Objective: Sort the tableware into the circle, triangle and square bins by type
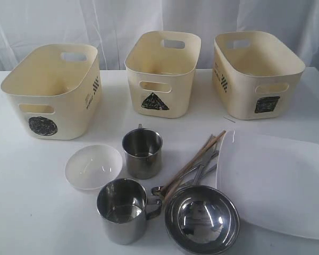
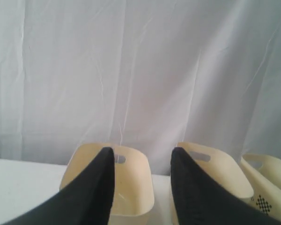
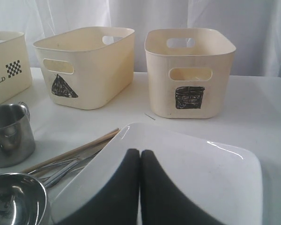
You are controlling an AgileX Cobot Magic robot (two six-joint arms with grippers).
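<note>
Left hand [image 2: 141, 154] hangs open and empty, fingers aimed toward the bins; right hand [image 3: 140, 154] is closed on nothing, poised short of the white plate [image 1: 276, 180]. All the tableware sits on the counter [image 1: 26, 212] in front of the circle bin [image 1: 69, 114], triangle bin [image 1: 162, 74] and square bin [image 1: 244, 90] — none sorted yet. Trouble likely starts in the crowding: chopsticks [image 1: 196, 158] and metal utensils [image 1: 194, 171] lie against the plate's edge, and the steel bowl [image 1: 202, 219] sits just beside the near mug [image 1: 122, 212], so lifting one could drag or topple a neighbour. The plate lies flat with a thin, glossy rim — it may slip from a pinch, and looks wide for the square bin's mouth.
</note>
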